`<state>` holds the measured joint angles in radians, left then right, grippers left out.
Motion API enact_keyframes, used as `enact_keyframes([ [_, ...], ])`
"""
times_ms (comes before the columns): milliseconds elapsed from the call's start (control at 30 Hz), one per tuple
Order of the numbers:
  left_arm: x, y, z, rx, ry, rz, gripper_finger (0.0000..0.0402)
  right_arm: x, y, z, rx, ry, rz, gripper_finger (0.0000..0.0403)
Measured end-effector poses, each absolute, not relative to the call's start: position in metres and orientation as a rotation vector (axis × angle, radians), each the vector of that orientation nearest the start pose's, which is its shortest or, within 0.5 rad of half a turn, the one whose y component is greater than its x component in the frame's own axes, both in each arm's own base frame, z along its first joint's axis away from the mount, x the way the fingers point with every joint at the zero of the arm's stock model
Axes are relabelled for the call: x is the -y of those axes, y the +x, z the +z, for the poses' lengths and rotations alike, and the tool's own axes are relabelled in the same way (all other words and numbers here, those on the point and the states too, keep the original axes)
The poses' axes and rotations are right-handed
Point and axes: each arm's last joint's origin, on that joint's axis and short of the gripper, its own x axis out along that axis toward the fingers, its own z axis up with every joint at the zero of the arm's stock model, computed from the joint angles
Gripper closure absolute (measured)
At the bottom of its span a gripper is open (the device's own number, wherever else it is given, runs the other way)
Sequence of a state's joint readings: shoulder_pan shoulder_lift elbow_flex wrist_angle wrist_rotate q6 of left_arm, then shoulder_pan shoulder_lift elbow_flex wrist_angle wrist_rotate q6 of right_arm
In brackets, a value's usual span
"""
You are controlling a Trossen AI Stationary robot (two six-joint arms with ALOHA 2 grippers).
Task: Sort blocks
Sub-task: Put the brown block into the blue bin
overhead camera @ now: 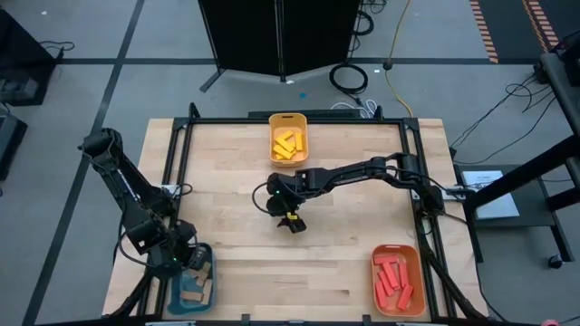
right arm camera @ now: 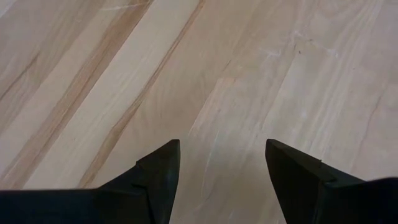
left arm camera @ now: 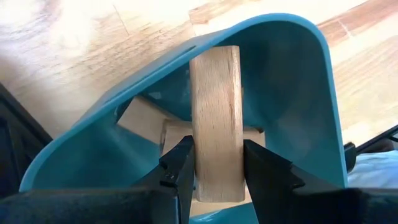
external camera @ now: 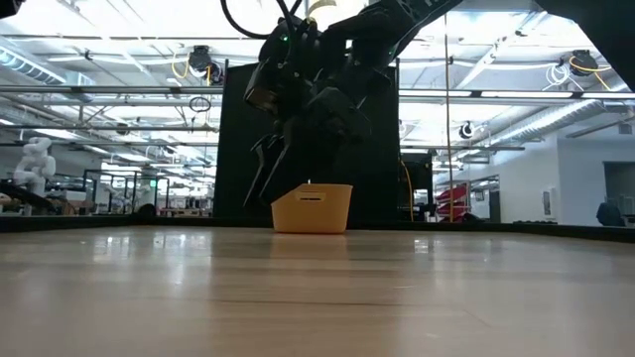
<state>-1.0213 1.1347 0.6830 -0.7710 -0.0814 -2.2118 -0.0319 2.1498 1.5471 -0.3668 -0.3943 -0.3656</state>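
Left wrist view: the left gripper [left arm camera: 216, 168] pinched a tan block [left arm camera: 216, 118] between its fingers, over the teal tray [left arm camera: 298, 93].
Tray contents: more tan blocks [overhead camera: 195, 292] lay inside.
Right gripper [right arm camera: 222, 174]: fingers spread, holding nothing, above bare table [right arm camera: 261, 74] mid-table.
Yellow blocks [overhead camera: 287, 144]: in the yellow tray [overhead camera: 272, 120].
Red blocks [overhead camera: 394, 280]: in the orange tray [overhead camera: 419, 282].

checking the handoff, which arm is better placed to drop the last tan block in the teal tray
Left: its fingers already grip the tan block over the teal tray. The right gripper is open, empty over bare table.
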Motion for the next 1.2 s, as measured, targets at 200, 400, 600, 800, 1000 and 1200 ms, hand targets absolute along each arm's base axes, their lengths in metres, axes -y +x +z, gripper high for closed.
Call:
enact_keyframes([
  [200,0.161,0.101,0.200,-1.281,-1.201,0.589,0.0278,0.003,0.454,0.157,-0.875,-0.125,0.499,0.0195],
  [400,0.164,0.104,0.200,-1.279,-1.225,0.564,0.0278,0.003,0.454,0.157,-0.875,-0.125,0.499,0.0195],
  [600,0.168,0.106,0.193,-1.280,-1.205,0.595,0.0278,0.003,0.454,0.157,-0.872,-0.126,0.499,0.0195],
  [800,0.173,0.109,0.188,-1.274,-1.228,0.623,0.0278,0.003,0.454,0.157,-0.871,-0.126,0.499,0.0195],
  [1000,0.175,0.110,0.183,-1.276,-1.206,0.638,0.0278,0.003,0.455,0.158,-0.856,-0.128,0.496,0.0195],
  [1200,0.176,0.108,0.181,-1.372,-1.158,0.623,0.0278,0.003,0.457,0.159,-0.843,-0.125,0.491,0.0195],
])
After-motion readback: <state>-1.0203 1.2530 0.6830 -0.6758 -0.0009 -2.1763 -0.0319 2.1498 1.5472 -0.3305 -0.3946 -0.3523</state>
